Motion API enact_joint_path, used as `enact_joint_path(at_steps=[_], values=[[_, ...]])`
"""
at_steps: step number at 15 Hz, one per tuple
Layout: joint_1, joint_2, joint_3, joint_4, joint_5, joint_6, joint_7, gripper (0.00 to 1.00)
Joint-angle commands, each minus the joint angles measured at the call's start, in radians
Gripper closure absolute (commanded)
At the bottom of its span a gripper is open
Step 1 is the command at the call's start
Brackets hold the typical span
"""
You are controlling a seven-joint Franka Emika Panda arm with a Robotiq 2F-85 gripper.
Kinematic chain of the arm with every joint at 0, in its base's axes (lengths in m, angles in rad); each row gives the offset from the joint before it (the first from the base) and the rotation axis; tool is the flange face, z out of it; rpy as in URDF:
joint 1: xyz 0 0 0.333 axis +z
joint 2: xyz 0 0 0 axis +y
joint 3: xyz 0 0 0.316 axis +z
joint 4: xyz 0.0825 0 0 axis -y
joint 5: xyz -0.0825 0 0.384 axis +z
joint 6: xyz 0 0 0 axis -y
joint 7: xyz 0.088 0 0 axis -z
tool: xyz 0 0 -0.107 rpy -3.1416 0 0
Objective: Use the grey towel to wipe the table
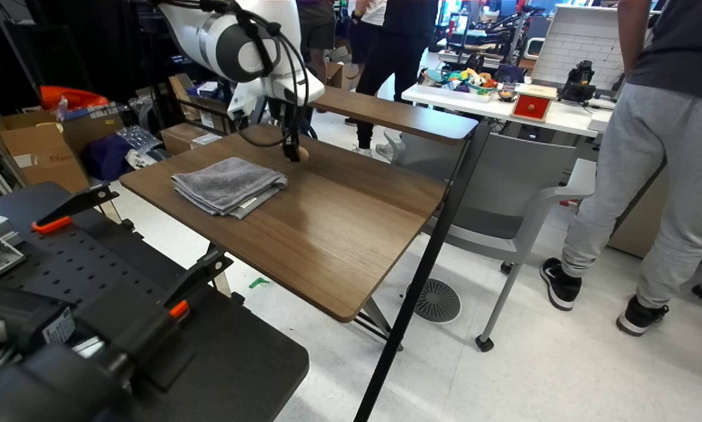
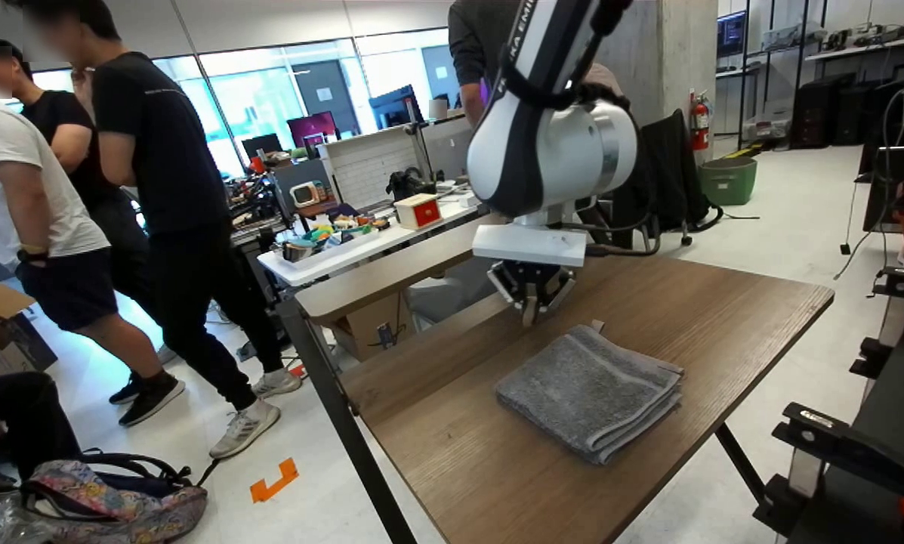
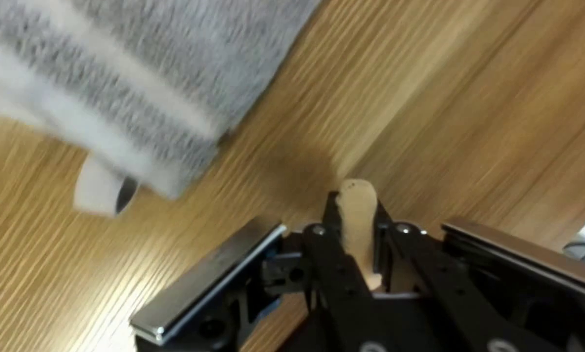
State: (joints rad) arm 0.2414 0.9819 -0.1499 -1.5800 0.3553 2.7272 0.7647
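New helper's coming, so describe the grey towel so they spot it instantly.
The white robot arm reaches over a brown table. On it lies the grey towel, folded flat. Unlike the small tan piece in the gripper, it is broad and fuzzy.

1. We see windows (image 2: 248,98) washed out bright in an exterior view; two faces (image 2: 47,19) there are blurred.
2. We get glare on the table (image 1: 345,217) in an exterior view; dark foreground gear (image 1: 51,381) is out of focus.
3. Wrist view: hot glare lower left, soft shadow near the slightly blurred towel (image 3: 184,63).
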Motion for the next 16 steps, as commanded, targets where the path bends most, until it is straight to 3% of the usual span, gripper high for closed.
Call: enact_joint_path(at_steps=[1,3,6,9,13,16], values=[[-0.037,0.023,-0.117,-0.011,-0.067,0.015,0.107,0.97],[-0.079,0.058,-0.181,0.01,-0.097,0.001,0.153,0.97],[-0.169,0.118,-0.213,0.086,-0.111,-0.028,0.204,0.97],[-0.227,0.139,-0.19,0.136,-0.115,-0.045,0.217,0.97],[-0.24,0.139,-0.153,0.164,-0.111,-0.03,0.217,0.97],[-0.256,0.117,-0.09,0.174,-0.092,-0.028,0.2,0.97]])
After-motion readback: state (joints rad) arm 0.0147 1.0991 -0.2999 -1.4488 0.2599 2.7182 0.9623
